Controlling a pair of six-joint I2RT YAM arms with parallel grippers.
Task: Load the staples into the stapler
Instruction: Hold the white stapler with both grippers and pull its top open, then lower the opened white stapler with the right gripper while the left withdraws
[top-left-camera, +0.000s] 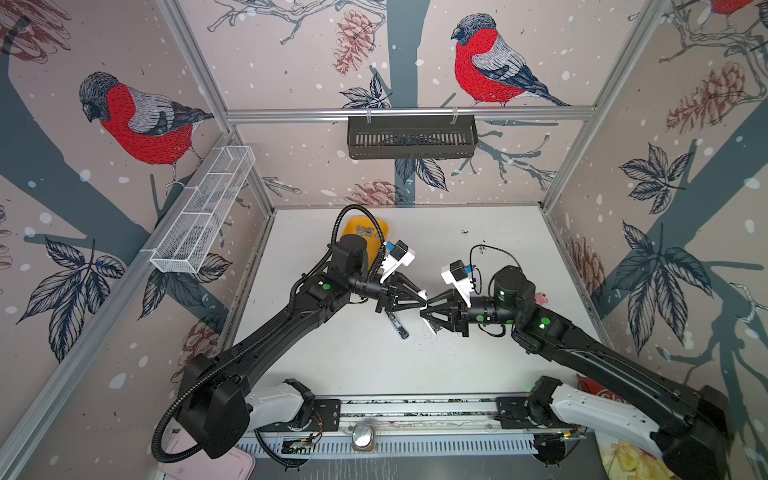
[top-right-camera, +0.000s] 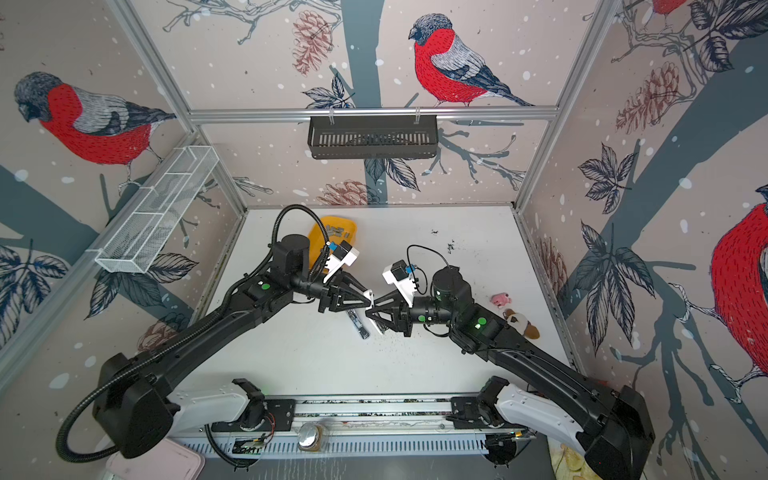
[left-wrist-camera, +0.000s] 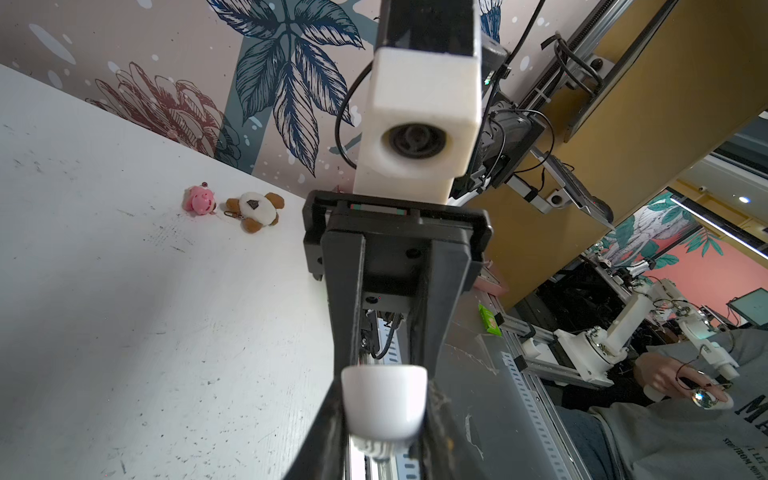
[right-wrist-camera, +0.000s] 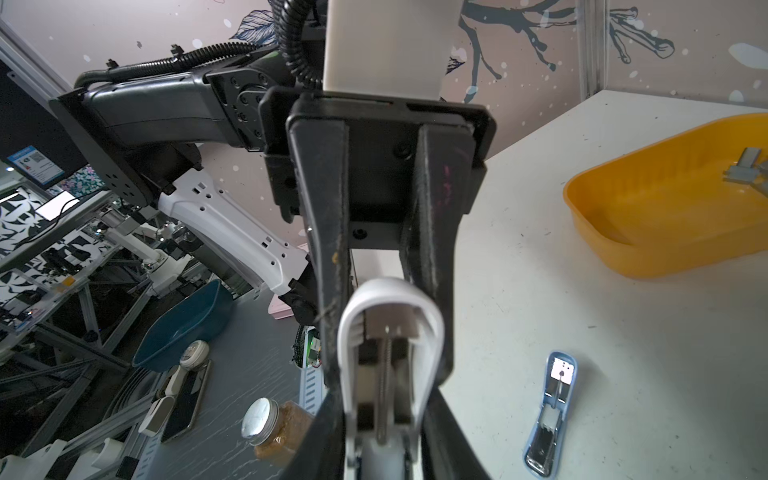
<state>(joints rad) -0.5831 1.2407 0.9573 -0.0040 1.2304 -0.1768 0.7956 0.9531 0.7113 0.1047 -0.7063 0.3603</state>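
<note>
Left pincer (top-left-camera: 422, 301) and right pincer (top-left-camera: 428, 310) meet tip to tip, both clamped on white stapler (right-wrist-camera: 390, 332) — open underside shows metal channel, spring rod. On table (right-wrist-camera: 582, 291), blue stapler (right-wrist-camera: 550, 411) lies open, below pincers, away from yellow tray (right-wrist-camera: 648, 232). Staples (right-wrist-camera: 746, 172) — short grey strips, jumbled — inside tray, well apart from pincers. Tray partly hidden behind left arm (top-right-camera: 232, 316) in both top views; strip count unclear.

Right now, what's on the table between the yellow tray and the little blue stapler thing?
Nothing lies there. In the right wrist view the white table between the yellow tray and the blue stapler piece is bare.
</note>
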